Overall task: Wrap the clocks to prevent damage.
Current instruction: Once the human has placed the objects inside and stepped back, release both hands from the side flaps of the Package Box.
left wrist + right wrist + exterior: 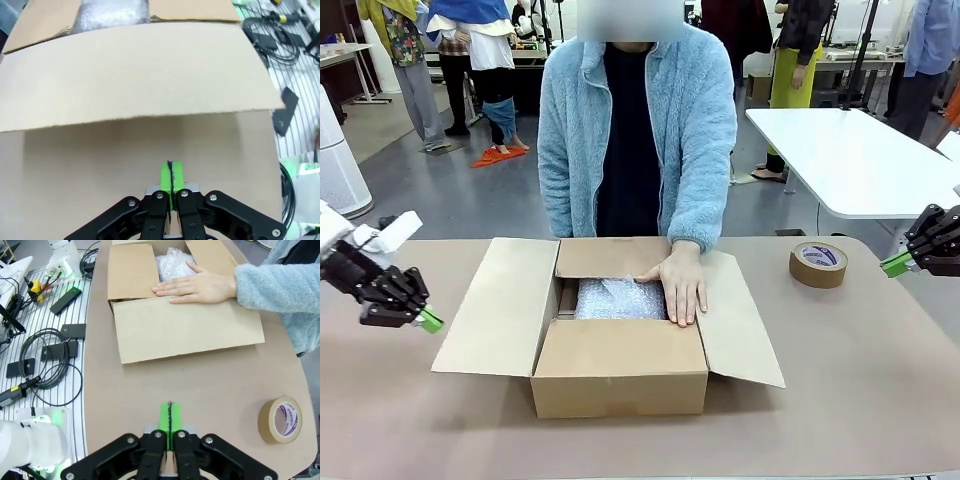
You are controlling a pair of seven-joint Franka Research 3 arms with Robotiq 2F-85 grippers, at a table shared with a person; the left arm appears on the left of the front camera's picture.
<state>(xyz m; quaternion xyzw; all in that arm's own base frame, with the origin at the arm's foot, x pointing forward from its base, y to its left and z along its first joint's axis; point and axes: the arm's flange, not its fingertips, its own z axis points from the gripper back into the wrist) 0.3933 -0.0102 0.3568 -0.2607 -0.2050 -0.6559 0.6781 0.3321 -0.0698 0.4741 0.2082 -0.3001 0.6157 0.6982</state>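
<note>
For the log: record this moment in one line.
left gripper: shut | right gripper: shut | person's hand: on open box | bubble wrap: in box

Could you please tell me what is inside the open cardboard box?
Bubble wrap lies inside the cardboard box, with the person's hand resting partly over it. Whatever the wrap covers cannot be seen.

- The box [618, 375] is sitting mid-table [860, 400], with its left and right flaps lying outward.
- A bubble-wrap bundle [615, 298] is lying inside the box.
- The person's hand [680, 285] is resting at the box's right inner edge, seemingly touching the bundle.
- The tape roll [818, 264] is sitting right of the box.
- The left gripper [428, 321] is standing left of the box, and the right gripper [893, 264] right of it, beyond the tape roll.
</note>
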